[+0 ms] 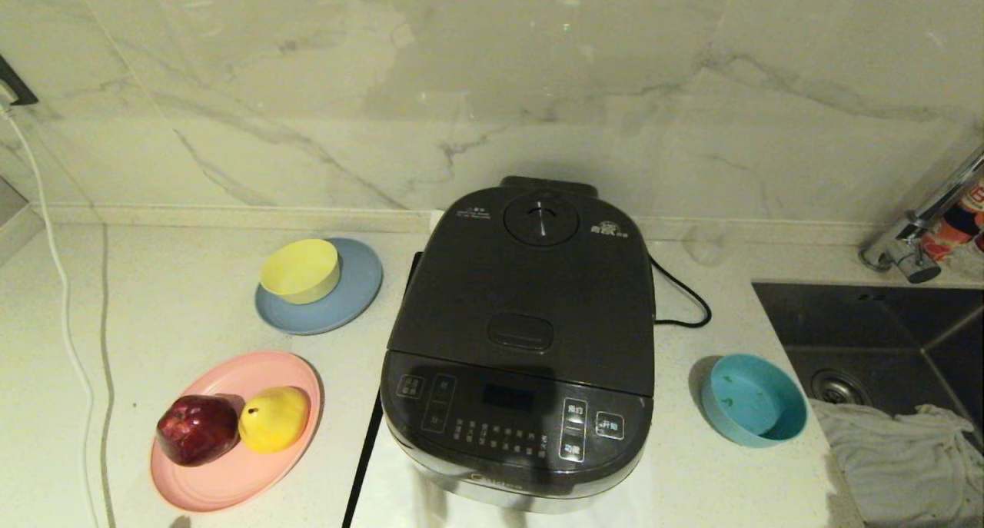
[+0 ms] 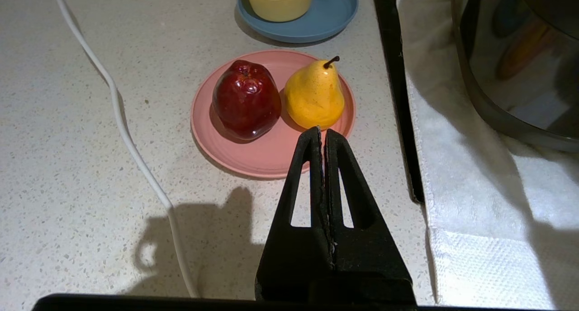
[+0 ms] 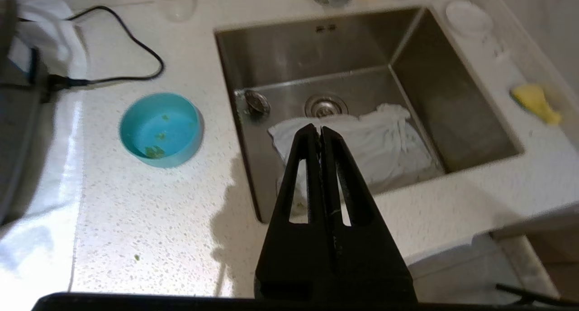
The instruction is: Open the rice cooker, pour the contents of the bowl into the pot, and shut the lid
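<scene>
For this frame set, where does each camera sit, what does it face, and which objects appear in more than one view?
Head view: high, looking down at the closed rice cooker; no arm shows.
Left wrist view: behind the shut left gripper, facing the pink plate with apple and pear.
Right wrist view: behind the shut right gripper, over the sink.
Shared: the teal bowl in head and right wrist views; the pink plate in head and left wrist views.

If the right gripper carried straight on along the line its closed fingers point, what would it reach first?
Probably the crumpled white cloth lying in the steel sink: the shut right gripper points down at it from above the counter edge. Depth is unclear; nothing else seems to intervene.
</scene>
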Tool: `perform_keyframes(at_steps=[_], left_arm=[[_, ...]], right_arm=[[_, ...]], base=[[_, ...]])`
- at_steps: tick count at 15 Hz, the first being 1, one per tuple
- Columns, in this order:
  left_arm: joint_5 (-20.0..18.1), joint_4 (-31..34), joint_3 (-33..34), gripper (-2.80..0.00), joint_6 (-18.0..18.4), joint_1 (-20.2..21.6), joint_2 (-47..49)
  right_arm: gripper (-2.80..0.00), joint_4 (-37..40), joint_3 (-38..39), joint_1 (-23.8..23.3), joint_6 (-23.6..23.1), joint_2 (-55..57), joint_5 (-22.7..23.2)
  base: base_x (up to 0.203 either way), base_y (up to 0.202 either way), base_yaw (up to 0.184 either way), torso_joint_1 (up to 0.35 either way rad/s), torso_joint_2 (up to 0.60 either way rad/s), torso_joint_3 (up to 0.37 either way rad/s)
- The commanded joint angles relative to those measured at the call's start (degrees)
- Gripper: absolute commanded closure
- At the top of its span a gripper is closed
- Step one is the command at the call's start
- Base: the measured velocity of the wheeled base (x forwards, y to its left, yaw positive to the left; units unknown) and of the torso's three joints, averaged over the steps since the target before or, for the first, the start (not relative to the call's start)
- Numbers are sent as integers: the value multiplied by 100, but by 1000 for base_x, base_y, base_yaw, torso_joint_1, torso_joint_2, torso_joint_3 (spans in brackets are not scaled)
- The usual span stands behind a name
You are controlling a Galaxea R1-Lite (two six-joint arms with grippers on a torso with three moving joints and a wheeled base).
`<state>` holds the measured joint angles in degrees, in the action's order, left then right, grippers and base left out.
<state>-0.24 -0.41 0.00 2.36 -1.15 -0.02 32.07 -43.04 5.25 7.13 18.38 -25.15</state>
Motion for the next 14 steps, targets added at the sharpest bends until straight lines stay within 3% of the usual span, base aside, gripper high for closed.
perform_keyframes(at_steps=[1, 4, 6, 8, 11, 14], left_arm=[[-2, -2, 53, 0, 1, 0, -6], [-2, -2, 53, 0, 1, 0, -6], [-2, -2, 53, 0, 1, 0, -6], [-2, -2, 53, 0, 1, 0, -6], [-2, -2, 53, 0, 4, 0, -6], [-2, -11, 53, 0, -7, 0, -6]], right_arm=[[0, -321, 255, -79, -138, -247, -35], [0, -413, 295, -338, -1091, -414, -176], [0, -476, 633, -610, -1431, -715, -48], [0, -740, 1118, -584, -1526, -1157, 290], [0, -1476, 2506, -566, -1541, -1622, 740], [0, -3272, 3984, -562, -1371, -1786, 1362]], base=[[0, 0, 0, 0, 0, 0], [0, 0, 0, 0, 0, 0], [0, 0, 0, 0, 0, 0], [0, 0, 0, 0, 0, 0], [0, 0, 0, 0, 0, 0], [0, 0, 0, 0, 0, 0]])
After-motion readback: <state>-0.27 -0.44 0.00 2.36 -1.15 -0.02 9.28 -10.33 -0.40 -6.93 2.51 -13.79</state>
